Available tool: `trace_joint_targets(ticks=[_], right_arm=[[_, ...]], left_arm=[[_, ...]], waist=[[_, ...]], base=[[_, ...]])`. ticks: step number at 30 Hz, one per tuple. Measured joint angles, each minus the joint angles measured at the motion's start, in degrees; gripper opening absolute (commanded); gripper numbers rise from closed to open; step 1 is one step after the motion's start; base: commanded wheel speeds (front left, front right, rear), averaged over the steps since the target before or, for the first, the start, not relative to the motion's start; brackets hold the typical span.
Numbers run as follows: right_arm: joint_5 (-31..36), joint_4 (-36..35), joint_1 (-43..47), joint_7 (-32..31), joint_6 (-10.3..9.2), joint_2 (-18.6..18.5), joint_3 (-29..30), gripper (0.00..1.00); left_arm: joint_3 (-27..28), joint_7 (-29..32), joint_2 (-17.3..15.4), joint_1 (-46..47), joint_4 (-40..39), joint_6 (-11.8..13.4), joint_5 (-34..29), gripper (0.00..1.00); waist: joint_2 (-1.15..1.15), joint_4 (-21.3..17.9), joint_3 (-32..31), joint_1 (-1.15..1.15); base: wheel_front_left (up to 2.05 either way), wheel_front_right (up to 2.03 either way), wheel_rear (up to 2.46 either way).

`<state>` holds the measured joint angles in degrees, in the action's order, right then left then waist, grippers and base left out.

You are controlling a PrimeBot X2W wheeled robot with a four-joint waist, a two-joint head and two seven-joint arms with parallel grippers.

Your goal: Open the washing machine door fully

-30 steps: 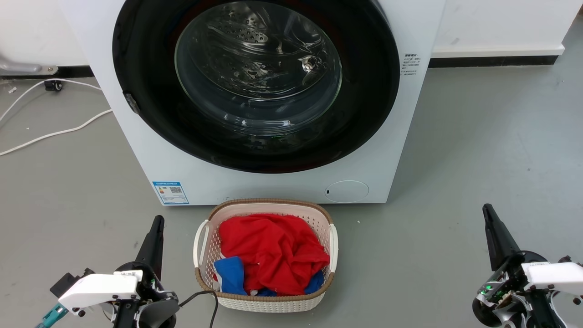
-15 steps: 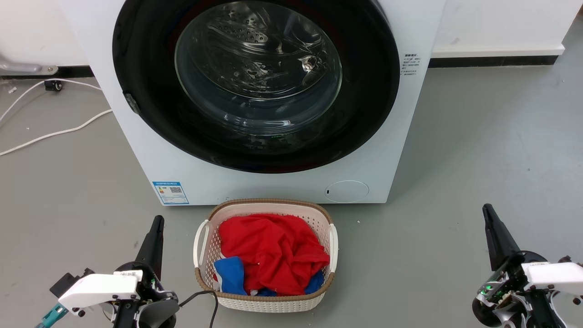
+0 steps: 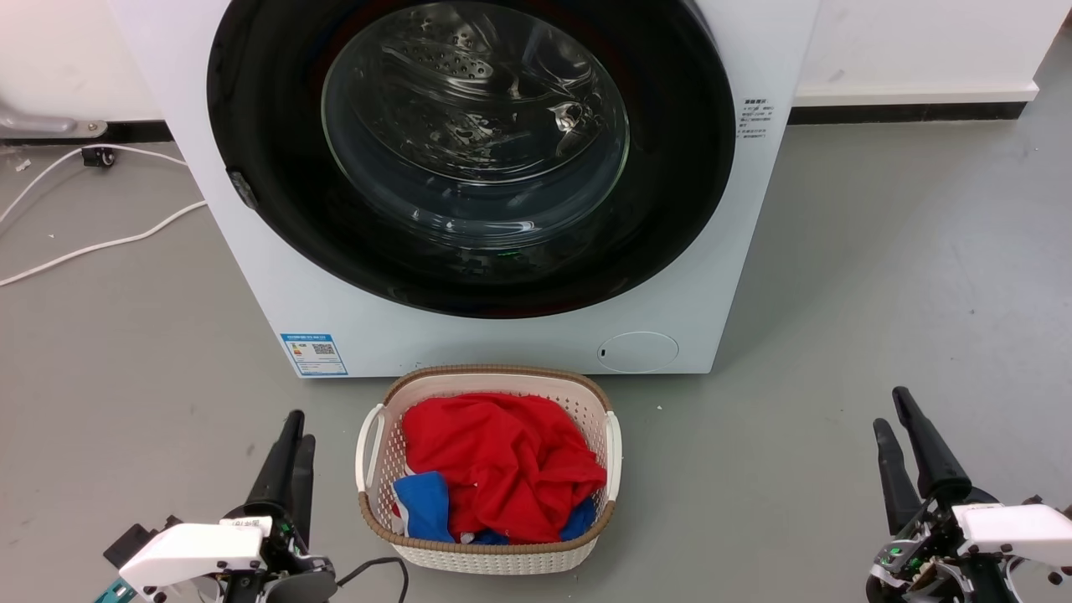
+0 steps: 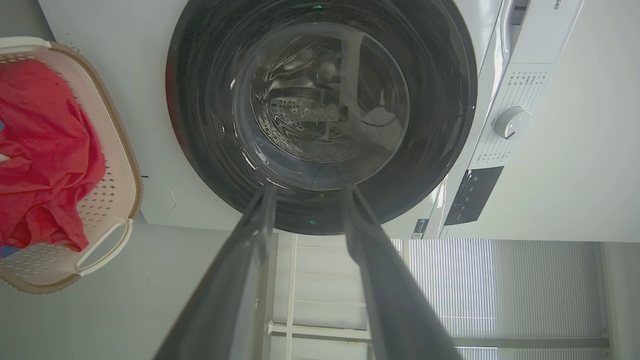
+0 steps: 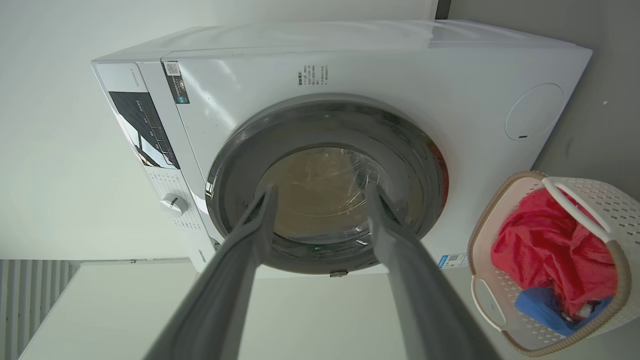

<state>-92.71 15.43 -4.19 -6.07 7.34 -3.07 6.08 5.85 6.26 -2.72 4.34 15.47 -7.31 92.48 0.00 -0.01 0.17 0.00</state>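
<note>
Head view: washing machine door shut (left gripper, right gripper both spread, empty); approach step, next probably hook its 9 o'clock grey tab.

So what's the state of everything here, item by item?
Surface: grey floor, smooth.
Job's things: washing machine door shut against the white machine, untouched.
Clutter: laundry basket in front of the machine, holding red cloth and blue cloth.
Tools: left tool and right tool both open, low, apart from the door, holding nothing.
Cables: white cable on the floor at the left; dark cable by the left tool.
Surroundings: white wall with dark skirting behind.
</note>
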Motion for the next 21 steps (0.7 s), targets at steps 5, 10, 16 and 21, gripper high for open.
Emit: trace_joint_targets(ticks=[5,10,16,21], right_arm=[[0.21,-1.01,0.16,0.85,-0.01,0.05,-0.42,1.00],[2.11,-1.99,0.92,2.12,0.00,0.01,-1.22,1.00],[6.37,-2.72,0.99,4.10,0.00,-0.77,-2.38,1.00],[11.90,-3.43,0.98,5.60,0.00,-1.21,-3.14,1.00]], left_arm=[[-1.87,-1.48,0.01,-0.04,-1.08,0.00,0.02,1.00],[-3.66,-2.97,0.00,-0.04,-1.89,0.00,-1.21,1.00],[-4.60,-4.53,-0.01,-0.04,-3.34,0.00,-4.93,1.00],[-5.20,-5.79,-0.01,-0.04,-5.77,0.00,-8.51,1.00]], waist=[[0.00,-0.05,0.01,0.00],[0.00,-0.06,0.00,0.00],[0.00,-0.02,0.01,0.00],[0.00,0.04,0.05,0.01]], base=[[0.00,0.00,0.00],[0.00,0.00,0.00],[0.00,0.00,0.00],[0.00,0.00,0.00]])
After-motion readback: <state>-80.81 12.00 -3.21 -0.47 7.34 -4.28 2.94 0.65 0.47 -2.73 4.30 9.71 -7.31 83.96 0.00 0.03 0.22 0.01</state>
